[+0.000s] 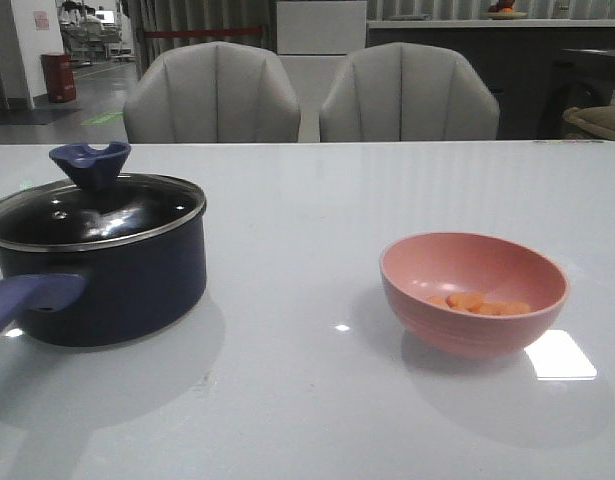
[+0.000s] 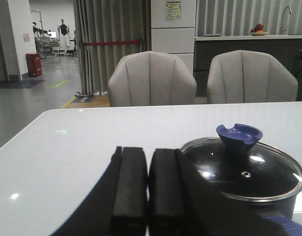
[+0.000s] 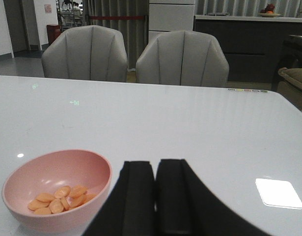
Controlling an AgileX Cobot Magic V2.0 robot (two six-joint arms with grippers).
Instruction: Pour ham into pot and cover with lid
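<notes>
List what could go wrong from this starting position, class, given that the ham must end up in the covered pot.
1. The lid sits on the pot; pouring before lifting it would scatter ham across the table.
2. The slices lie loose in the pink bowl; a quick tilt could throw some past the rim.
3. Both grippers, left and right, look shut, so each must open first.

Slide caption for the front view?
Lid on the pot; ham waits in the pink bowl.

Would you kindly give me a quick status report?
Both end effectors, left and right, shut, empty. Ham in pink bowl. Lid on pot, blocking the pour.
</notes>
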